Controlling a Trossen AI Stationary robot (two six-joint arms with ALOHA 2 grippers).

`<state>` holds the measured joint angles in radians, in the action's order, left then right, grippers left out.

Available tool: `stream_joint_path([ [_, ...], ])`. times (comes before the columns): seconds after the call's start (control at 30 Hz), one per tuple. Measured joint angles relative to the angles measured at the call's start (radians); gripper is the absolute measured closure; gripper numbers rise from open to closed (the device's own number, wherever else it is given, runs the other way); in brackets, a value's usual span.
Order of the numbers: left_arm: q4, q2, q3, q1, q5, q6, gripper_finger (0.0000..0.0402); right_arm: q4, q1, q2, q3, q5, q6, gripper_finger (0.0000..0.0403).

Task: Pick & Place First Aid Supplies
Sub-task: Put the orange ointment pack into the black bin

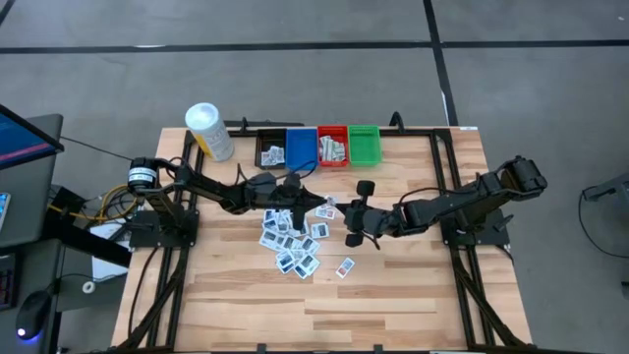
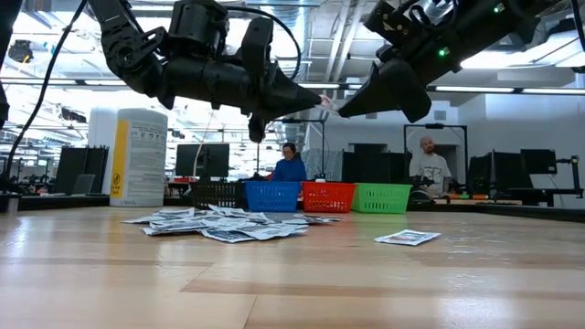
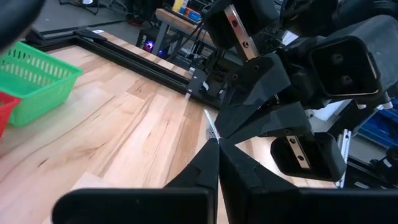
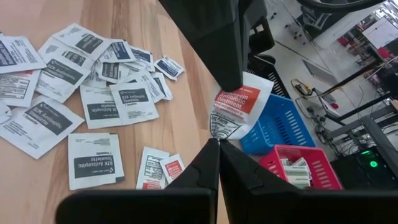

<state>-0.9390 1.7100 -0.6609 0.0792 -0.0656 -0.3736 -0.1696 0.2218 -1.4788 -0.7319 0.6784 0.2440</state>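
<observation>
Closest to the right wrist camera, a small white packet with a red-orange printed band (image 4: 238,106) hangs in the air, pinched at opposite ends by both grippers at once. The right gripper (image 4: 218,142) is closed on its lower edge, and the left gripper (image 4: 227,86) is closed on its upper edge, so the packet's long axis runs straight from one pair of fingertips to the other. In the low view the same packet (image 2: 327,102) shows as a thin sliver bridging the two sets of dark fingers, well above the table (it is a small white piece from overhead).

That shared hold is what the next move turns on, in my judgement: one gripper must let go before the other can carry the packet off, and neither is plainly nearer, since they meet tip to tip.

Below them the loose heap of flat white and blue first aid packets (image 1: 291,239) lies on the pale wooden table (image 1: 413,285), with one stray white packet (image 1: 346,266) apart from it. Beyond stand the blue plastic bin (image 1: 301,148), red plastic bin (image 1: 332,147), green plastic bin (image 1: 364,145) and black plastic bin (image 1: 270,152).
</observation>
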Motion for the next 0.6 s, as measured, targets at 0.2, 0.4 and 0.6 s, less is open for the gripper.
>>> stream_joint_path([
  [0.2,0.032,0.000,-0.001,0.000,0.017,0.009,0.0397,0.034,0.000,0.000,-0.002,-0.001,-0.025,0.0403],
  [0.4,0.034,0.001,-0.001,-0.001,0.028,0.024,0.0398,0.052,0.005,0.001,-0.003,0.001,-0.042,0.0402],
  [0.6,0.037,0.001,0.000,0.003,0.052,0.030,0.0398,0.107,0.021,-0.001,0.004,0.009,-0.044,0.0367],
])
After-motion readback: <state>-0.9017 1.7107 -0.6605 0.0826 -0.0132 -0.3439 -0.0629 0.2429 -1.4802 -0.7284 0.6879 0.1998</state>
